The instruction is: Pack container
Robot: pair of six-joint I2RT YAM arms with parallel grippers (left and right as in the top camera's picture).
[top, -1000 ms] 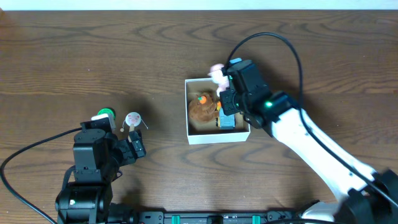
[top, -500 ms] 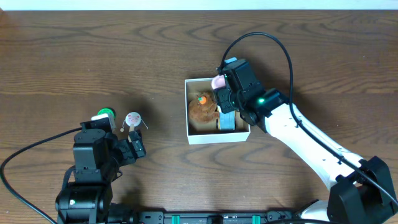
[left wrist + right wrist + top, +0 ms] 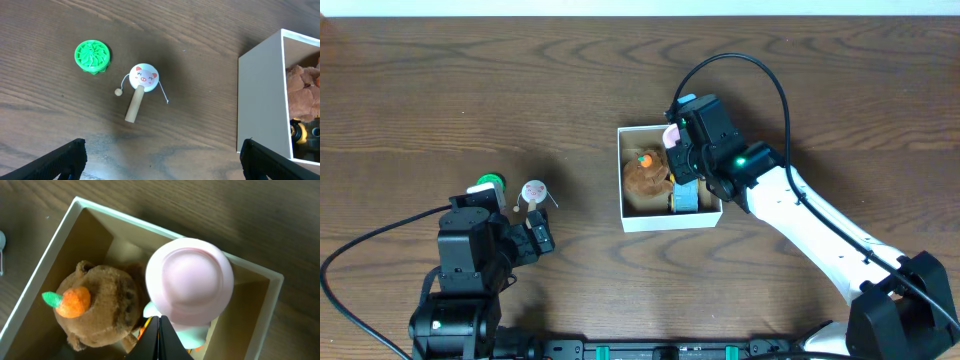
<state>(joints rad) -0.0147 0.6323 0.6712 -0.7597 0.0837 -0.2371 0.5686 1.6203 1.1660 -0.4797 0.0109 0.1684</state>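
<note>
- The right claw (image 3: 672,148) hangs over the far right corner of the box (image 3: 670,221). Its fingers are pinched close together on the lower edge of a round pink toy (image 3: 190,280), shaped like a little hat.
- In the right wrist view the pink toy sits above the box's (image 3: 125,220) tan inside, beside a brown plush animal (image 3: 100,312) with a round orange fruit on its head. Whether the toy touches the floor of the box cannot be told.
- The box stands near the middle of the worktop (image 3: 470,80), with a blue block (image 3: 686,198) lying in its near half by the plush (which fills the left half).
- The left claw (image 3: 162,150) hovers well above the worktop with its fingers (image 3: 67,159) spread wide apart, holding and touching nothing.
- Ahead of it lie a pig-faced rattle drum (image 3: 142,77) on a wooden stick and a green ridged disc (image 3: 92,55), close together but apart.
- The white outer wall of the box (image 3: 262,95) shows at the right of the left wrist view, well apart from both toys.
</note>
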